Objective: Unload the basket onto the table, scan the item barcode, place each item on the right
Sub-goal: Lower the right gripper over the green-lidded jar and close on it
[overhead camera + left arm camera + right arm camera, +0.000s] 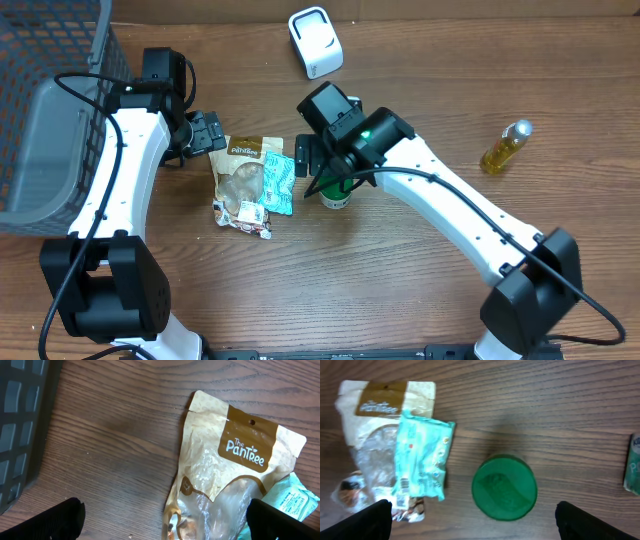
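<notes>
While both arms sit over the wooden table (pixel 400 290), neither pincer holds anything. Nearest the robot's base lies a small crumpled snack wrapper (pixel 243 215), touching the lower end of the Pantree pouch (pixel 243 170). The pouch lies flat, brown label end pointing away from the base. A teal packet (pixel 278 180) overlaps the pouch's right edge; in the right wrist view its printed barcode (pixel 404 485) faces up, near the packet's lower end. Just right of the packet, apart from it, a green-lidded jar (pixel 336 197) stands upright, lid on.

Right gripper (pixel 322 175) hangs directly above the jar, fingers spread wide. The wrist view shows one fingertip (pixel 365 520) at each bottom corner, the green lid between them and untouched.

Left gripper (pixel 208 133) sits at the pouch's top-left corner, jaws also spread wide. Its wrist view shows bare wood and the pouch's label between the fingertips (pixel 55 520), with no contact visible.

Grey mesh basket (pixel 50 120) stands at the left edge, beside the left arm. An oil bottle (pixel 505 147) with a yellow liquid stands upright, well to the right and apart from everything else.

Farthest back, the white barcode scanner (pixel 315 42) stands alone, well apart from the pile, the jar and both grippers.
</notes>
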`<state>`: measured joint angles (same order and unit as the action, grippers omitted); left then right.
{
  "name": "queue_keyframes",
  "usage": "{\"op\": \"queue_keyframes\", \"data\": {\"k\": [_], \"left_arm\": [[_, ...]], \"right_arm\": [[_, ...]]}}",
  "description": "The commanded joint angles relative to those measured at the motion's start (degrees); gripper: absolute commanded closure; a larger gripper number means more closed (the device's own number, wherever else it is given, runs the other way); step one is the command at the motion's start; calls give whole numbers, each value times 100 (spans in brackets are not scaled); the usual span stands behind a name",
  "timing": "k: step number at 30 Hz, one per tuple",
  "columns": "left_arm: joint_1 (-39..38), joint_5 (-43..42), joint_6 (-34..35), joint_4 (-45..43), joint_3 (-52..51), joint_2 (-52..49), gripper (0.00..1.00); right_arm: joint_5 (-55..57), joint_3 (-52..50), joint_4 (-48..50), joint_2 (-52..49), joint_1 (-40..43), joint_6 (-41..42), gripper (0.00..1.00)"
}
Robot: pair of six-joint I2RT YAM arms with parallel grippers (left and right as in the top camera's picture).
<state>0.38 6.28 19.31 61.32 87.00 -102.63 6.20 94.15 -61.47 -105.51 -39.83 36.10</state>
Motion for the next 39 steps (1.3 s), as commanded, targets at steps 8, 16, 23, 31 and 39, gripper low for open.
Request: {"op": "queue_keyframes", "data": {"k": [8,16,23,31,39], "left_arm": [[-2,26,-4,-7,85,107,0],[-2,26,-4,-7,85,107,0],[-2,26,-4,-7,85,107,0],[-2,26,-4,-7,85,107,0],[-2,26,-4,-7,85,107,0]], "right_arm": [[195,-35,17,-697,-2,59,0],[195,-37,-46,-1082,-2,61,0],[192,-35,-76,-1104,-2,63,0],[192,-37,-186,-1196,-2,243,5],[190,-37,-358,-1261,-2,542,14]]}}
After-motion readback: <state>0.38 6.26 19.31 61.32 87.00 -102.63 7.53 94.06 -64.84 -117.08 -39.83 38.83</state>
